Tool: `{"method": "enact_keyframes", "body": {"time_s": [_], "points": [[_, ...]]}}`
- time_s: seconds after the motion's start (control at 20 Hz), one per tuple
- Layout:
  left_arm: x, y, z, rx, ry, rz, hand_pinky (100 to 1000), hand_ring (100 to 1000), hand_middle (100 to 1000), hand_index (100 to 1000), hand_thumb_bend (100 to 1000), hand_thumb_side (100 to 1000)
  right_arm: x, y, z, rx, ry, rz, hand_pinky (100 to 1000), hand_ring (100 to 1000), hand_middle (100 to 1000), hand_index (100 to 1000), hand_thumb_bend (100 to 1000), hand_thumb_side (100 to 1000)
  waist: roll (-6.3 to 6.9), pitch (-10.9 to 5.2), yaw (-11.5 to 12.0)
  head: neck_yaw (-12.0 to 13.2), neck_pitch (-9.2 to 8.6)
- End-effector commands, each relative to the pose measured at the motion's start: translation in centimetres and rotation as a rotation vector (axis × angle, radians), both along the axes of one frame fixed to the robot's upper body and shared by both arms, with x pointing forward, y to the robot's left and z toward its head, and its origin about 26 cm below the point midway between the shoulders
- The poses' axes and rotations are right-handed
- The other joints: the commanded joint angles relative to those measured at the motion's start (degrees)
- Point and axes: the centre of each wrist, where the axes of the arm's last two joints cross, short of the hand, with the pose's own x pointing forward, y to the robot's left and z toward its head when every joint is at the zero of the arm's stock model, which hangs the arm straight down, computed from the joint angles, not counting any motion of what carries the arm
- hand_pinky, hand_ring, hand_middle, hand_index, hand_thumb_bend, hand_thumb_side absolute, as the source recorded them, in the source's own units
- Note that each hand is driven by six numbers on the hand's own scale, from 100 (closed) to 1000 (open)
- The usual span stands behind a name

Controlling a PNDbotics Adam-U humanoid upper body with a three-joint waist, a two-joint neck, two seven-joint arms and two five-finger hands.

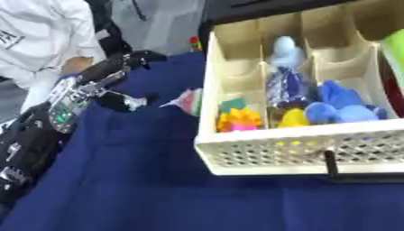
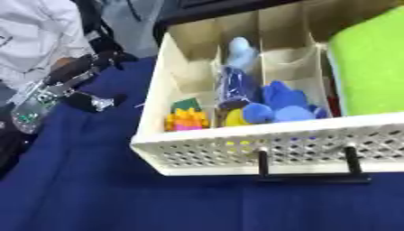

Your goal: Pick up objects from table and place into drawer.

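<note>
Small pink, white and green object on the blue tablecloth, just left of the drawer wall; its long axis is unclear, too blurred. It sits right of the left hand, apart from it. That hand's fingers are spread; it appears to hold nothing.
</note>
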Motion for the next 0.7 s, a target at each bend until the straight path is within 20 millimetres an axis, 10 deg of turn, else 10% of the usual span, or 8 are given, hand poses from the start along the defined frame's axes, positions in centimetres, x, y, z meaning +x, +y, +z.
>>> {"method": "enact_keyframes", "body": {"time_s": [0.05, 0.7], "points": [[-0.78, 0.50, 2.35, 0.057, -0.051, 0.016, 722, 892, 858, 986, 321, 689, -0.84, -0.22, 1.06, 0.000, -0.175, 0.052, 625, 726, 649, 751, 100, 1000, -0.33, -0.95, -0.13, 0.72, -1.04], [-0.23, -0.34, 2.11, 0.096, -0.011, -0.029, 712, 891, 864, 981, 296, 753, -0.90, -0.48, 0.87, 0.014, -0.186, 0.062, 621, 726, 645, 747, 100, 1000, -0.28, 0.98, -0.56, 0.54, -1.23]]}}
